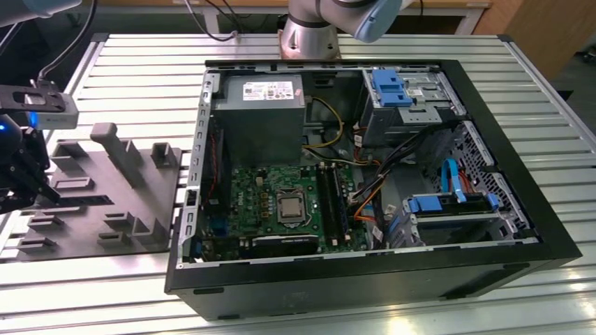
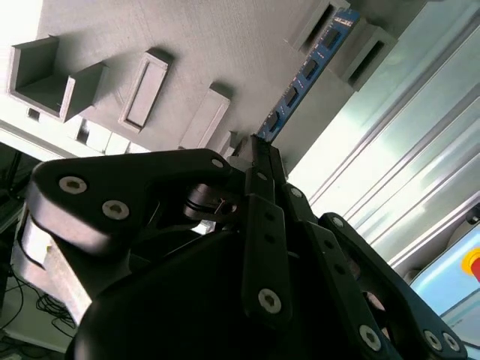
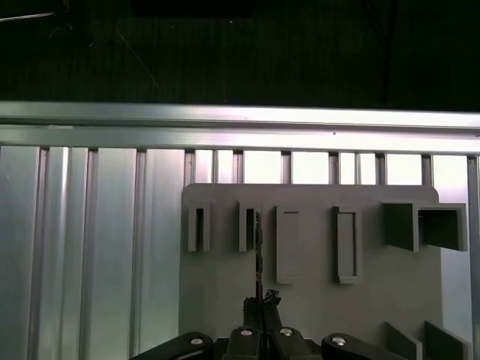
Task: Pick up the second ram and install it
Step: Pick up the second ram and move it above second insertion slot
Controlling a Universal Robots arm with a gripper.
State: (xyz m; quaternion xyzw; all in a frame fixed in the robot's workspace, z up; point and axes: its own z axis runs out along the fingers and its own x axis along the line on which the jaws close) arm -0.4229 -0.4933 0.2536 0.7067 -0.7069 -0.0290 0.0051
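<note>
Hovering at the exterior view's left, about nine o'clock from the open black computer tower case (image 1: 373, 283), the black multi-link gripper (image 1: 28, 183) hung over the flat grey plastic holder tray (image 1: 139, 195). Both the tray and the case lay on the silver slatted aluminium table (image 1: 139, 70), just beside each other. In the second wrist view the second ram (image 2: 307, 71), a thin, flat, blue-green memory stick studded with black chips, ran straight out from the gripper's tips across the tray's bare grey floor toward a pair of raised grey blocks. In the first wrist view the same stick (image 3: 259, 255) showed edge-on as a dark line, with its far end beside a slotted grey block (image 3: 250, 229). Whether that end sat in the slot or was lifted just clear of it could not be told. The jaws were drawn in to a narrow gap and gripped the stick's near end between their tips. Inside the case, the green motherboard (image 1: 270, 192) lay at six o'clock from the grey metal power supply box (image 1: 259, 118). The arm's silver cylindrical base (image 1: 312, 35) stood at twelve o'clock from the case.
</note>
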